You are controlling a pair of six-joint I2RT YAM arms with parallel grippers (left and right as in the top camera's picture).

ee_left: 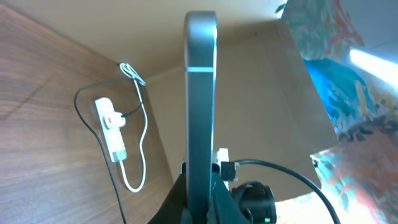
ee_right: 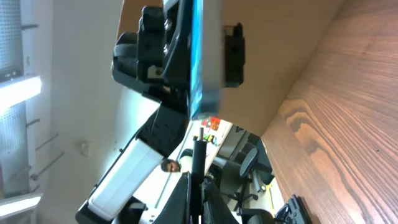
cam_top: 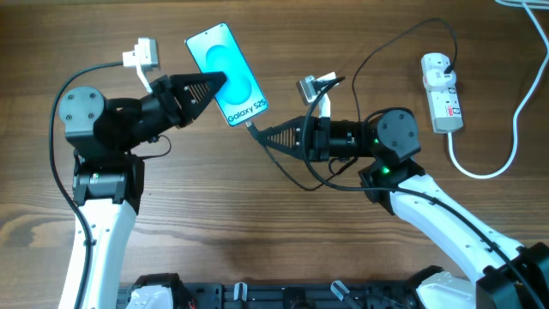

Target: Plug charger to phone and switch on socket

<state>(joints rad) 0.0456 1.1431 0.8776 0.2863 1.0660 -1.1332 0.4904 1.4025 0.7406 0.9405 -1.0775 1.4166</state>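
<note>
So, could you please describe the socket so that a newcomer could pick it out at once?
From above, go to the top right corner of the wooden table, beyond the right arm. There lies the socket, a white oblong power strip with a thick white lead looping from it. Its white body and small red marks set it apart from the turquoise phone.

Between the right arm (cam_top: pixel 390 142) and the socket (cam_top: pixel 442 92), bare wood of the table (cam_top: pixel 257 245) is lying open. The charger (cam_top: pixel 371 53) cable is arching over that way, and the white lead (cam_top: pixel 517 129) is looping just beyond the socket. The left gripper (cam_top: pixel 219 84) and the right gripper (cam_top: pixel 262 135) are crowding the phone (cam_top: pixel 227 75) from two sides.
</note>
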